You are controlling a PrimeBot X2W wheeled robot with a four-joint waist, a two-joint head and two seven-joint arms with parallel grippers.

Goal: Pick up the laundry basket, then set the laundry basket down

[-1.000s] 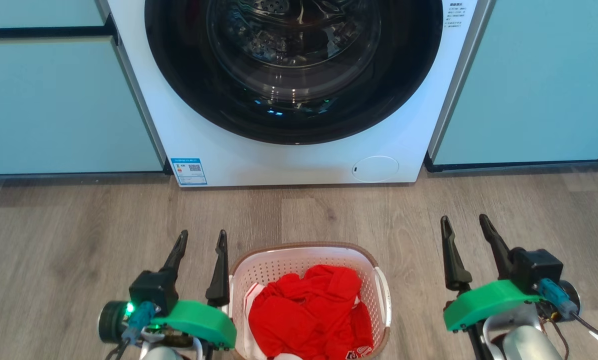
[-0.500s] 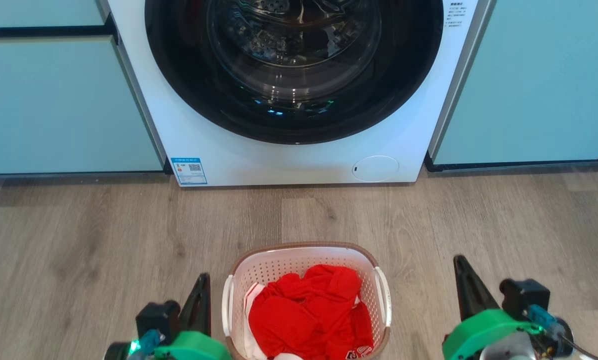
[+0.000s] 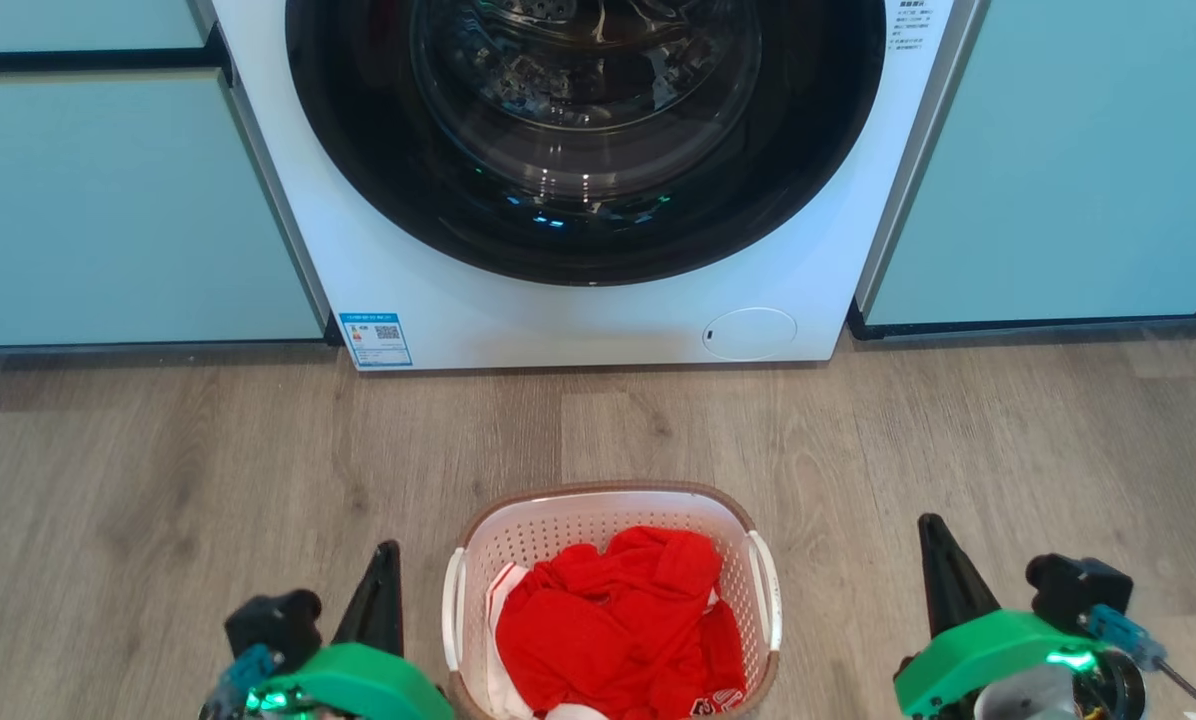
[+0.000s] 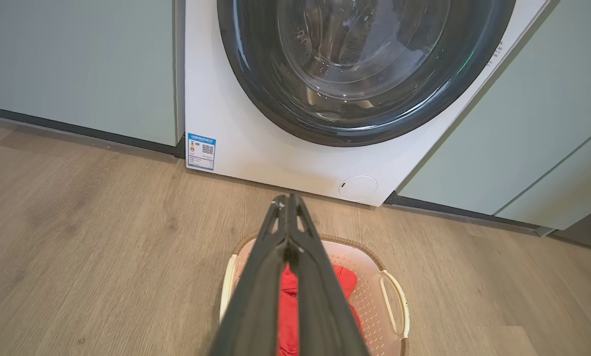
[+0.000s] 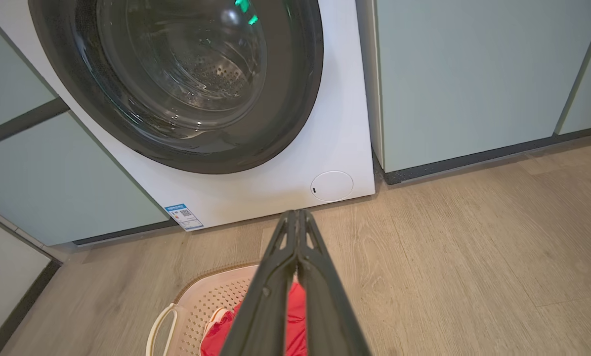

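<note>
Since a second ago the laundry basket [image 3: 558,530] has kept its spot on the wood floor [image 3: 158,500], while both grippers have drawn back toward 6 o'clock in the head view and closed their fingers. The basket stands upright at 6 o'clock of that view with red clothes [image 3: 608,630] heaped inside. Its white handles [image 3: 770,590] sit at 9 and 3 o'clock of its rim, and the washing machine [image 3: 578,320] is well beyond it at 12.

The left gripper [image 3: 388,560] sits near the basket at about 8 o'clock, fingers pressed together on nothing. The right gripper [image 3: 933,545], farther off at about 4 o'clock, is likewise clenched and empty. Neither touches the basket.

A basket resting on the floor between two empty grippers fits a moment ahead of the lift as well as one after the setting down. On either reading I judge the care to be the same. The two arms should move alike, with fingertips clear of rim and handles, since a light basket with a soft load could slide or tip from a one-sided nudge.
</note>
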